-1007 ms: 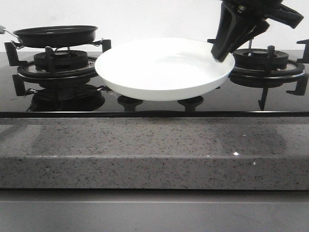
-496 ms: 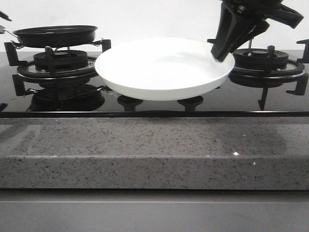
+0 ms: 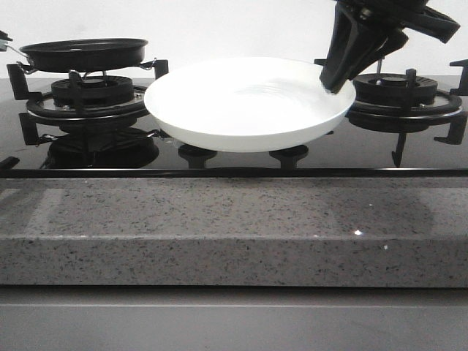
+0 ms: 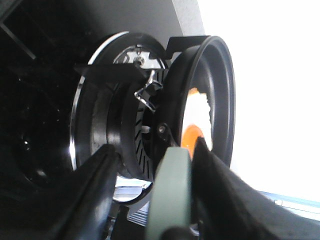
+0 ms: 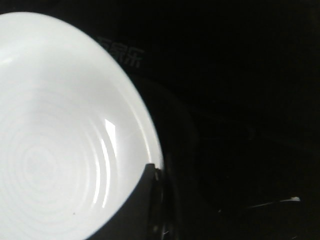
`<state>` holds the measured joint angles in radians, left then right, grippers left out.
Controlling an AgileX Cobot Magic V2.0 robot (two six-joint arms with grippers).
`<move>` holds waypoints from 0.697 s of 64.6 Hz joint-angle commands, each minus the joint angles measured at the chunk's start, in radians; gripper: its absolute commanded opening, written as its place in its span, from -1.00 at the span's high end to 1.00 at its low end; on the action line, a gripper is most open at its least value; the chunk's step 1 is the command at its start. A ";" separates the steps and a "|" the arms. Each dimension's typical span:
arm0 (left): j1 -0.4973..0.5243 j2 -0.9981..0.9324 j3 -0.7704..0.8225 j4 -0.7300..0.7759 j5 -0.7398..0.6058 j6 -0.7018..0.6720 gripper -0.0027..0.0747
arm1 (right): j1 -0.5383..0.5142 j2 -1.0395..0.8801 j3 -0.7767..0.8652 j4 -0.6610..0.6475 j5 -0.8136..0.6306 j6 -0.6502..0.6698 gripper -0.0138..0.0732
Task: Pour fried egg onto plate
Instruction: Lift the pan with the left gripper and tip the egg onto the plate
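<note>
The fried egg [image 4: 199, 106], white with an orange yolk, lies inside the black frying pan [image 3: 84, 53], which rests on the left burner. The pan's green handle [image 4: 170, 192] runs between the fingers of my left gripper [image 4: 154, 147]. It lies against one finger with a gap to the other, so the gripper is open. In the front view only a dark tip of that gripper [image 3: 4, 35] shows at the left edge. The white plate [image 3: 245, 102] hangs tilted toward the front camera above the hob's middle, and my right gripper [image 3: 333, 77] is shut on its right rim [image 5: 150, 150]. The plate holds nothing.
Black hob with a left burner grate [image 3: 80, 95] under the pan and a right burner grate [image 3: 402, 91] behind the plate's held edge. Two knobs [image 3: 197, 153] sit beneath the plate. A speckled grey stone counter edge [image 3: 234, 219] runs along the front.
The dark tip of the left gripper at the front view's left edge has shifted slightly down. Pan, plate and right gripper have not moved.
</note>
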<state>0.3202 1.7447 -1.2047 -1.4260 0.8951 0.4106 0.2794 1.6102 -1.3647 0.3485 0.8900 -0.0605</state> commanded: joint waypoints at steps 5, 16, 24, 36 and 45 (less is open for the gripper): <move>0.003 -0.044 -0.031 -0.081 0.029 0.006 0.10 | 0.000 -0.045 -0.024 0.020 -0.041 -0.009 0.84; 0.003 -0.044 -0.031 -0.102 0.047 0.033 0.17 | 0.000 -0.045 -0.024 0.020 -0.041 -0.009 0.84; 0.003 -0.044 -0.031 -0.138 0.078 0.053 0.40 | 0.000 -0.045 -0.024 0.020 -0.041 -0.009 0.84; 0.003 -0.044 -0.031 -0.151 0.098 0.053 0.74 | 0.000 -0.045 -0.024 0.020 -0.041 -0.009 0.84; 0.005 -0.044 -0.031 -0.160 0.105 0.062 0.95 | 0.000 -0.045 -0.024 0.020 -0.041 -0.009 0.84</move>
<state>0.3217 1.7467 -1.2047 -1.5100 0.9518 0.4575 0.2794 1.6102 -1.3647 0.3485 0.8900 -0.0605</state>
